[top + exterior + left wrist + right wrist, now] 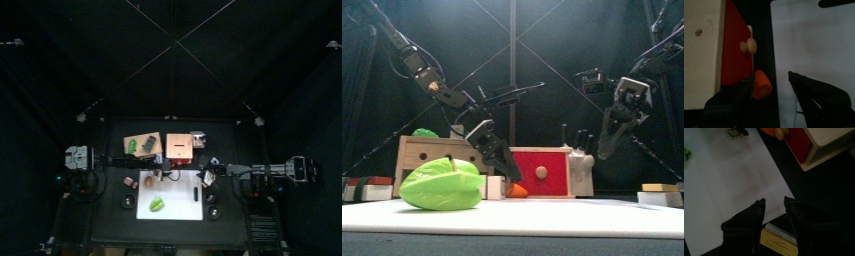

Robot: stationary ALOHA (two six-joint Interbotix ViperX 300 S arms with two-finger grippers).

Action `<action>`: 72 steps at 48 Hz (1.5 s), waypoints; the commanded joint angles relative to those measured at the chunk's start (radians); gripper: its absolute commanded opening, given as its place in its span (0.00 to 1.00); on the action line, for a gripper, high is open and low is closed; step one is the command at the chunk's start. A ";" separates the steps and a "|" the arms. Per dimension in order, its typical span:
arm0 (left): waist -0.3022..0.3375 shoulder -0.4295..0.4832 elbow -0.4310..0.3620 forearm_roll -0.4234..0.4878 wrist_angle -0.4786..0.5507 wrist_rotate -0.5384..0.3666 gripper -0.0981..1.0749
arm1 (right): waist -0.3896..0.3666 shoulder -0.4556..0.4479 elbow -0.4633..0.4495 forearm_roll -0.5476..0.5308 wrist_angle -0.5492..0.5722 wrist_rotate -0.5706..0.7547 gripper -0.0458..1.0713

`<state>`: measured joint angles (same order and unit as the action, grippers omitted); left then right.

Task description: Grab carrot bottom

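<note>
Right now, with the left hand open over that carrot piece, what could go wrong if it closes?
1. The carrot piece lies right against the red box, so a finger of the open left hand may catch the box instead.
2. The piece looks small and tapered; it might squirt out sideways onto the white board.
3. The right hand hangs nearby above the board.

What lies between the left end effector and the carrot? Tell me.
Nothing: in the left wrist view the carrot sits in the open left end effector, with the red box on one side of it and the white board on the other.
</note>
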<state>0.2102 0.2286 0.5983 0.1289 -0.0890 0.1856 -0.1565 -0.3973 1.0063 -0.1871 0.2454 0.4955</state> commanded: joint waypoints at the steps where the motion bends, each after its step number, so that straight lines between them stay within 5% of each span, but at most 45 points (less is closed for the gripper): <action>1: 0.025 -0.002 -0.021 -0.003 0.006 -0.002 0.86 | 0.003 -0.005 -0.017 0.002 -0.009 0.002 0.71; 29: 0.026 0.034 -0.046 -0.003 0.064 -0.002 0.84 | 0.006 0.014 -0.018 0.005 -0.021 0.002 0.71; 47: 0.025 0.032 -0.043 -0.003 0.071 0.000 0.67 | 0.006 0.014 -0.020 0.003 -0.020 0.002 0.71; 72: -0.038 -0.080 -0.035 0.002 0.104 0.000 0.67 | 0.006 0.014 -0.020 0.003 -0.021 0.002 0.71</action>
<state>0.1810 0.1810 0.5722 0.1273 0.0184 0.1871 -0.1534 -0.3743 1.0078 -0.1841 0.2316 0.4955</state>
